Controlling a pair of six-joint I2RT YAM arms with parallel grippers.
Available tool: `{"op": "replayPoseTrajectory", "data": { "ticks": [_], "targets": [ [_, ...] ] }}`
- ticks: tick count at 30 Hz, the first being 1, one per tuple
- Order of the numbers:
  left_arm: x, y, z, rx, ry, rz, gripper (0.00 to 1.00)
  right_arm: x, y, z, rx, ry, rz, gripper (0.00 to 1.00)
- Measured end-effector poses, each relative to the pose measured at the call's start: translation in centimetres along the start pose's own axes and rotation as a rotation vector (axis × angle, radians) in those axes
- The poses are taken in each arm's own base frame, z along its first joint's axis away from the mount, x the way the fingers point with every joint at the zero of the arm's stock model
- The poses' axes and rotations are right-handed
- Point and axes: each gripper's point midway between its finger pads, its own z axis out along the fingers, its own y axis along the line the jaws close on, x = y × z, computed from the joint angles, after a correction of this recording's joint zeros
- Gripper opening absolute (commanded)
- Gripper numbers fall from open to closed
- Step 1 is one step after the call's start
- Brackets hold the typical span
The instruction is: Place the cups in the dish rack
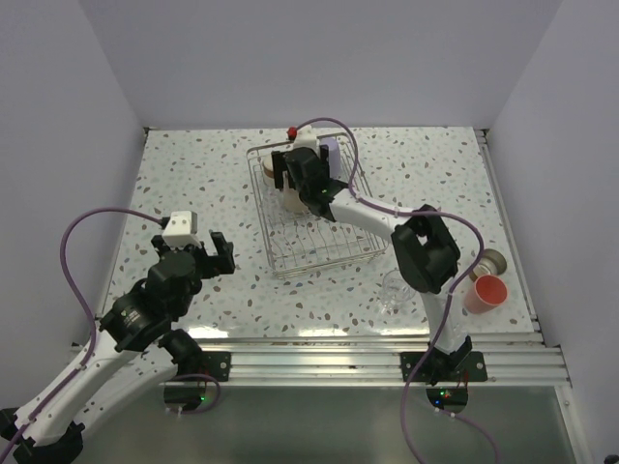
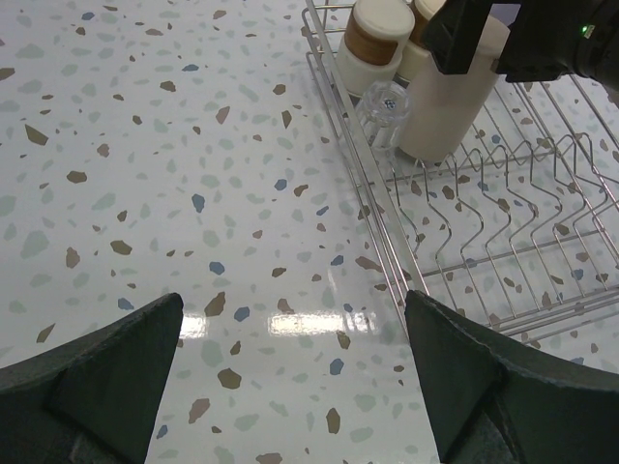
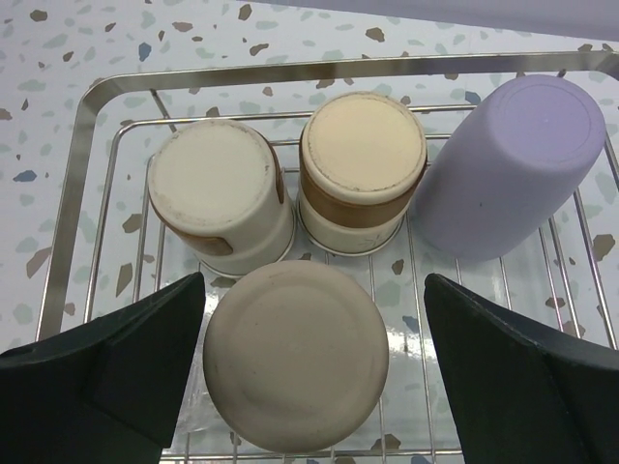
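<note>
The wire dish rack [image 1: 324, 253] stands at the table's middle back. In the right wrist view it [image 3: 87, 164] holds a beige tumbler [image 3: 295, 356], two cream cups with tan bands [image 3: 221, 193] [image 3: 363, 169] and a lavender cup [image 3: 508, 164], all upside down. My right gripper [image 3: 309, 382] is open above the tumbler, one finger on each side, apart from it. A clear glass [image 2: 384, 108] lies in the rack beside the tumbler [image 2: 447, 106]. My left gripper [image 2: 290, 377] is open and empty over bare table left of the rack [image 2: 455, 251].
On the table right of the rack are a salmon-pink cup [image 1: 486, 292], a steel cup [image 1: 492, 260] on its side and a clear glass [image 1: 394, 290]. The small red object [image 1: 291, 131] is the cable plug on my right gripper's camera. The right arm [image 1: 426, 251] spans from the rack to the near edge.
</note>
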Motion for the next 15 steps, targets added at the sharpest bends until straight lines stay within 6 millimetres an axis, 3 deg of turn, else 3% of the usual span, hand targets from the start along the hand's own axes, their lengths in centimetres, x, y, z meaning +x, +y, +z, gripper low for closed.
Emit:
{"op": "replayPoseTrajectory", "data": {
  "ticks": [4, 7, 11, 15],
  "targets": [
    [0.0, 0.0, 0.0, 0.000, 0.000, 0.000, 1.00, -0.9, -0.3, -0.7, 0.001, -0.013, 0.002, 0.98],
    [0.0, 0.0, 0.0, 0.000, 0.000, 0.000, 1.00, -2.6, -0.8, -2.0, 0.005, -0.041, 0.010, 0.98],
    [0.0, 0.0, 0.0, 0.000, -0.002, -0.001, 1.00, -7.1, -1.7, -4.9, 0.008, -0.122, 0.043, 0.98],
    [0.0, 0.0, 0.0, 0.002, -0.002, 0.006, 1.00, -11.5, -3.7, -9.1, 0.032, -0.209, 0.081, 0.98]
  ]
}}
